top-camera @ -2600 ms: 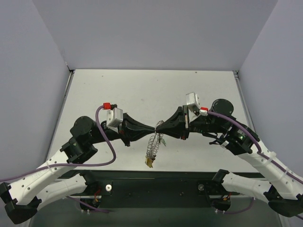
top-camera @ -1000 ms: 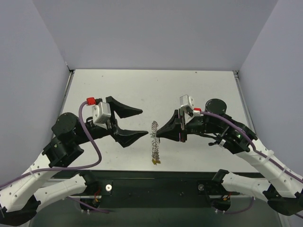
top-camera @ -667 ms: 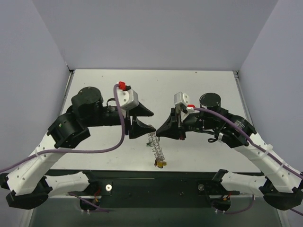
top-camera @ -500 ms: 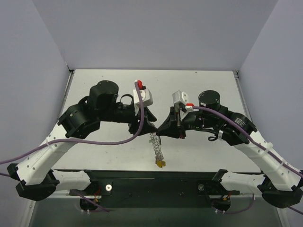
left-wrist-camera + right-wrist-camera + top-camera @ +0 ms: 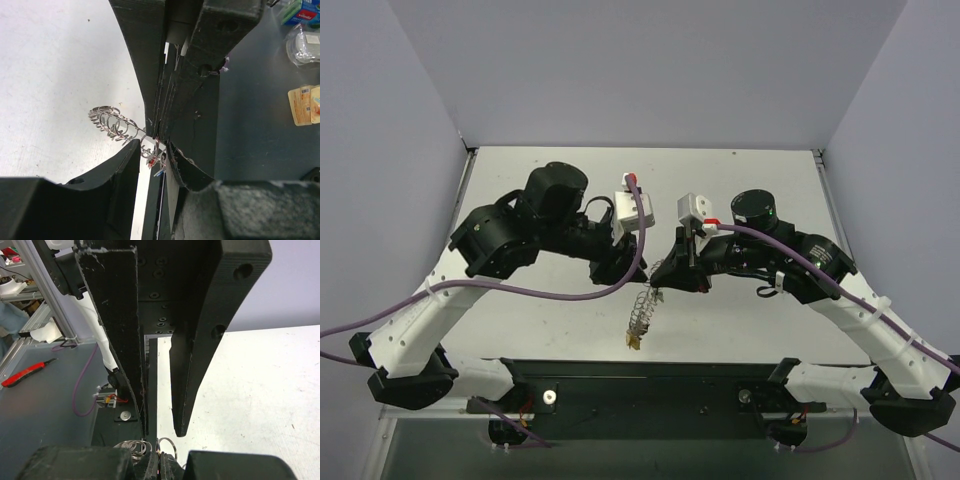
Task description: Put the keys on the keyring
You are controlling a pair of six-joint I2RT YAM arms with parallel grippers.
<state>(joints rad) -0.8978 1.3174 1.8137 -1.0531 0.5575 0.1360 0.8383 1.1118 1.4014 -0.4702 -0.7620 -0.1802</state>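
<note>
Above the near half of the pale, matte table [image 5: 550, 180], the right gripper [image 5: 658, 284] is pinched tight on the upper end of the keyring [image 5: 641, 310] — a silvery coil of wire loops hanging on a slant. The left gripper [image 5: 152, 156] has its black fingers apart, straddling those tips; whether they touch the wire is hidden. The keys [image 5: 634, 342] — a tiny yellowish cluster, shapes indistinct — dangle at the coil's lower end, close to the table's near edge. Tabletop stretches wide towards the walls.
</note>
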